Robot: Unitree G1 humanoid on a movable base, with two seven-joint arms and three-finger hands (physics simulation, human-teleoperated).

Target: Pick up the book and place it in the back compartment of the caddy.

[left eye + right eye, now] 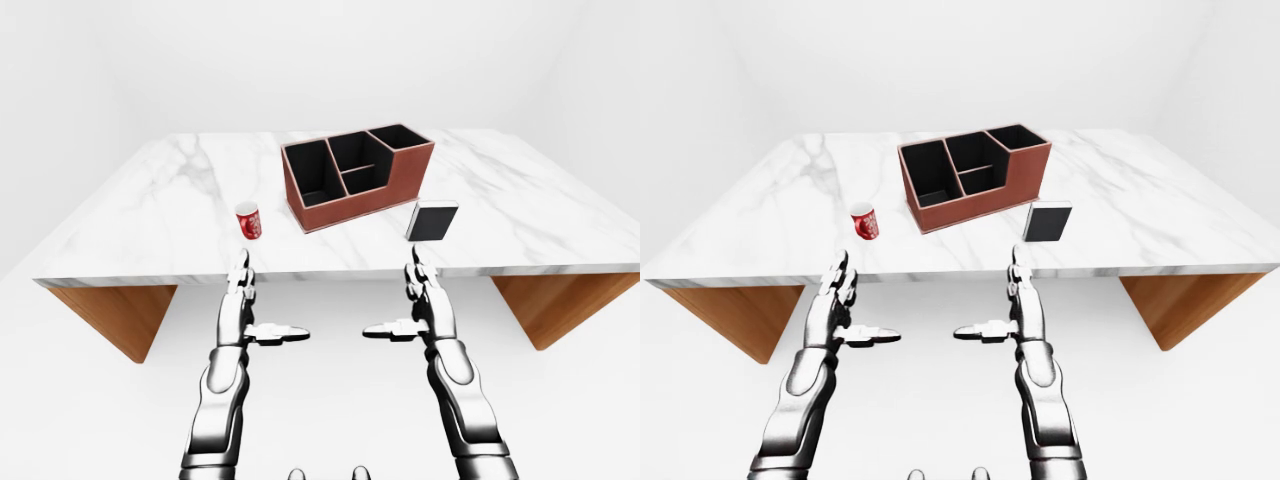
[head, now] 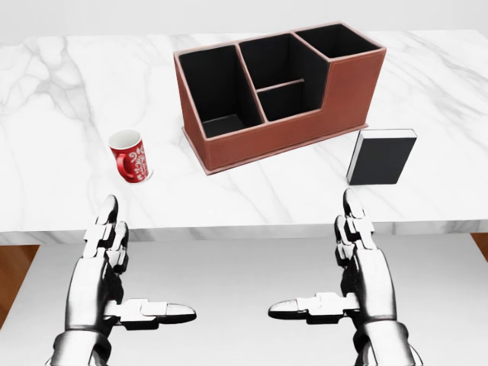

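Still nothing grasped: left hand (image 2: 114, 267) and right hand (image 2: 358, 263) low in the head view, fingers spread and released, short of the marble table (image 2: 46, 130) edge. Book (image 2: 380, 156) upright at right of centre, just above the right hand, beside the caddy (image 2: 305, 126) lower-right corner, near the table's near edge. Likely to topple or skid off that edge if nudged before a firm pinch. Risk of clipping the caddy wall on the lift. Open marble to the right; red mug (image 2: 131, 156) well apart at left.
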